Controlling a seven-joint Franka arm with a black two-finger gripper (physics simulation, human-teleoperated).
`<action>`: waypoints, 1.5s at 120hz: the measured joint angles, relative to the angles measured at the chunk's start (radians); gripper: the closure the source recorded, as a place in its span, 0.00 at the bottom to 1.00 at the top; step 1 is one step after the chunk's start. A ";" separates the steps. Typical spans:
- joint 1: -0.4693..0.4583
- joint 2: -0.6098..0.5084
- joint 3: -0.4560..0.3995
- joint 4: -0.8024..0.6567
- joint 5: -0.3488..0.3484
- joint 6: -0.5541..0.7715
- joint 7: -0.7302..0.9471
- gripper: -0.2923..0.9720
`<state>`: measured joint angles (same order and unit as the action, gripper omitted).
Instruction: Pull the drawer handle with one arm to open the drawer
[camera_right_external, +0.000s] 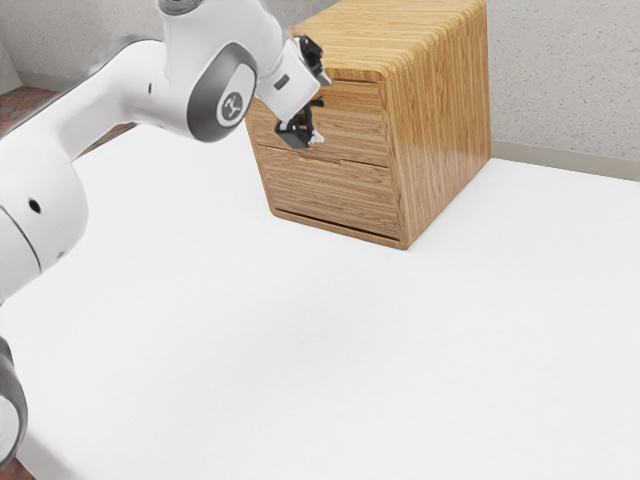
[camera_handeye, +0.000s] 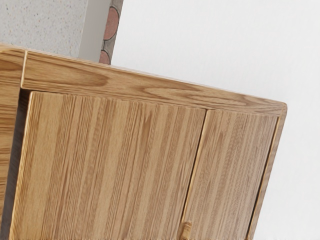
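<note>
**Gripper at upper drawer front; hold on handle unconfirmed**

Position: The wooden cabinet (camera_right_external: 440, 130) stands toward the far side of the white table (camera_right_external: 300, 350). Its upper drawer (camera_right_external: 350, 120) and lower drawer (camera_right_external: 330, 190) both appear flush with the carcass, so no opening is judged to have begun. The gripper (camera_right_external: 303, 130) sits against the upper drawer front, near the edge toward the exterior view's left. In the wrist view a small wooden nub, probably the handle (camera_handeye: 185, 230), lies close under the hand, beside the seam between the two fronts.

Gripper state: open or closed cannot be told from either view.

Risks, as judged:
- A pull begun without a confirmed hold on the handle would slip off and leave the drawer shut.
- The handle is small, so a slight offset could close the gripper on bare wood.
- A pull angled off the drawer's travel could bind it in the carcass.
- The cabinet stands free on the table, so a stiff drawer could drag it along.
</note>
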<state>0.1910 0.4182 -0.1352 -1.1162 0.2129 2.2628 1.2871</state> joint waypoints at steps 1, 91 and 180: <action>0.000 0.002 0.000 0.002 0.000 0.001 0.000 0.25; 0.049 0.090 0.054 0.043 0.004 0.074 0.027 0.25; 0.049 -0.417 0.176 -0.562 0.009 0.076 0.051 0.65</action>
<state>0.2398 0.0015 0.0406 -1.6782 0.2217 2.3391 1.3380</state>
